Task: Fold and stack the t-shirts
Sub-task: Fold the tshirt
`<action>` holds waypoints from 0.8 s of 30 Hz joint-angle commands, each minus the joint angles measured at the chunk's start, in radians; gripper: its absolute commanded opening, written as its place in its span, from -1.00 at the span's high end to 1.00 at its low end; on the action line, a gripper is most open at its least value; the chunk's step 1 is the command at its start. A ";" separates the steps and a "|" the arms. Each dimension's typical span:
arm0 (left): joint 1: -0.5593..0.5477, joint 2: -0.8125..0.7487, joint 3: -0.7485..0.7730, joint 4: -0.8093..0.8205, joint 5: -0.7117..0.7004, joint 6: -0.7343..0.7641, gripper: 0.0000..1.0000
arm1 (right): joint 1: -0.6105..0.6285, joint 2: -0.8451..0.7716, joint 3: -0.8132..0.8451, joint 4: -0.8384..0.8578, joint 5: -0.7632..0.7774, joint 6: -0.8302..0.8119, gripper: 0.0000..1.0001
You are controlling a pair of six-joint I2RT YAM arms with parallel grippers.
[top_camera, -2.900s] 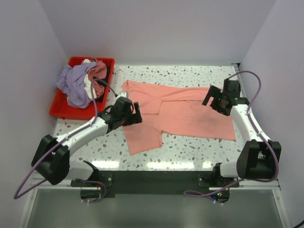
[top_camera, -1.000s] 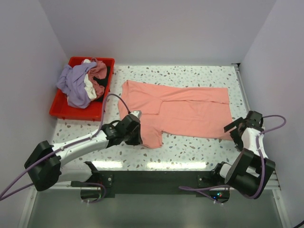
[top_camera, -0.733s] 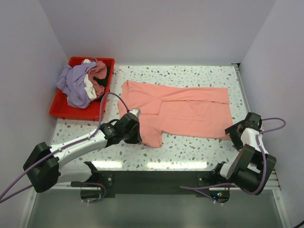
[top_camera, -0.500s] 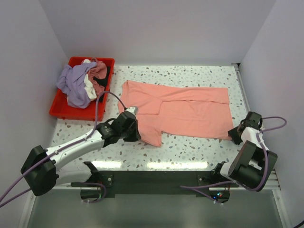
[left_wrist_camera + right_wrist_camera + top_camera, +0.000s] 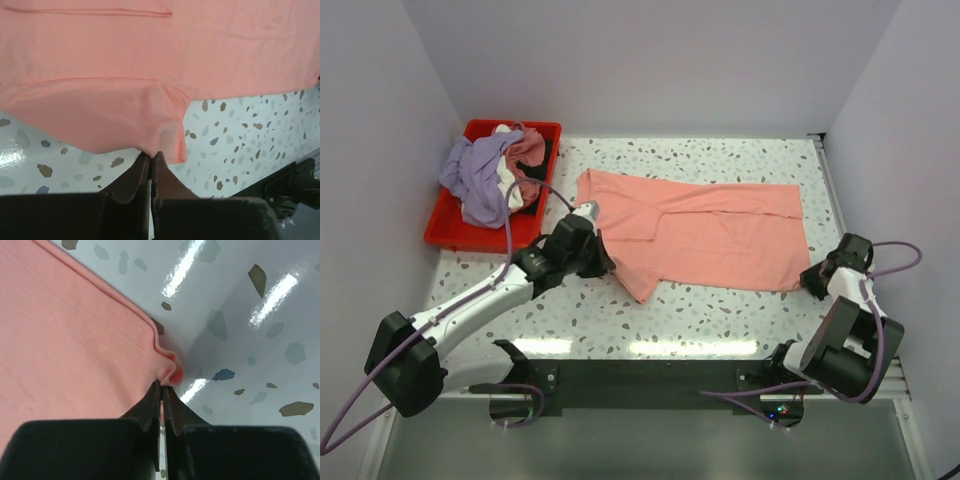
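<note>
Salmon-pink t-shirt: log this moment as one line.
stage: fold grasp | left jaws: shut on salmon-pink t-shirt near edge | right jaws: shut on its near right corner

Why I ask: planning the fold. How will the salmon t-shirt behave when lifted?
Probably floppy: the salmon t-shirt puckers where the right hand pinches its corner. Likely light: the left hand holds it by one thin fold. Its unheld middle would probably sag.

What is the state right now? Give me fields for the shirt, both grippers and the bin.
shirt: salmon-pink t-shirt, spread on the table
left gripper: shut, pinching the shirt's near-left flap
right gripper: shut, pinching the shirt's near-right corner
bin: red bin at far left, holding a heap of other t-shirts
stack: none started
</note>
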 commanded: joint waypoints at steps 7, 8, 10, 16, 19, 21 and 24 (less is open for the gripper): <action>0.041 0.087 0.149 0.094 0.036 0.051 1.00 | 0.035 0.006 0.136 -0.026 -0.061 -0.029 1.00; 0.046 0.094 0.155 0.097 0.042 0.053 1.00 | 0.044 0.014 0.148 -0.032 -0.060 -0.034 1.00; 0.060 0.113 0.172 0.101 0.045 0.056 1.00 | 0.050 0.023 0.172 -0.044 -0.051 -0.040 1.00; 0.112 0.160 0.223 0.111 0.055 0.060 1.00 | 0.076 0.099 0.260 -0.067 -0.041 -0.042 1.00; 0.141 0.187 0.249 0.111 0.064 0.062 1.00 | 0.102 0.139 0.303 -0.069 -0.035 -0.037 1.00; 0.163 0.209 0.269 0.111 0.081 0.065 1.00 | 0.112 0.156 0.340 -0.076 -0.025 -0.035 1.00; 0.189 0.242 0.295 0.117 0.099 0.065 1.00 | 0.130 0.202 0.392 -0.084 -0.018 -0.031 1.00</action>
